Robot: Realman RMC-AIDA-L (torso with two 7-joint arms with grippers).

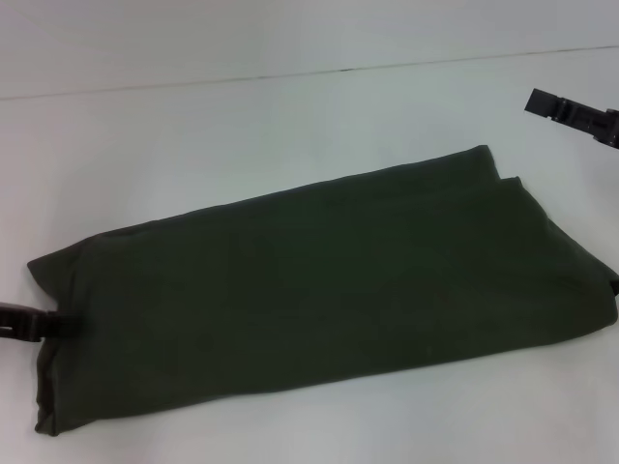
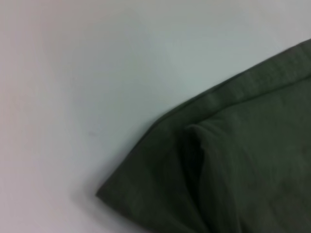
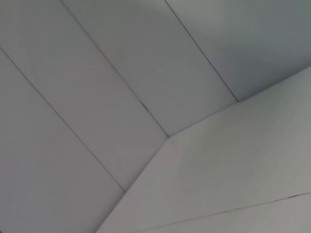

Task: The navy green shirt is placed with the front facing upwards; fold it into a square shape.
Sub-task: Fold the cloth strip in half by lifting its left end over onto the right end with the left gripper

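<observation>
- A white table (image 1: 242, 126) carries everything, with a thin dark seam running across its far part.
- The navy green shirt (image 1: 319, 290) lies flat on it as a long folded band, one end at the left gripper (image 1: 44, 324), the other end below the right gripper (image 1: 571, 111).

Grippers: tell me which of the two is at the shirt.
The left gripper: it sits at the left end of the folded navy green shirt, touching the cloth. The right gripper hangs above the white table, apart from the shirt.

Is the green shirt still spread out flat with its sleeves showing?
No. In the head view the navy green shirt lies folded into a long narrow band on the white table, no sleeves showing.
</observation>
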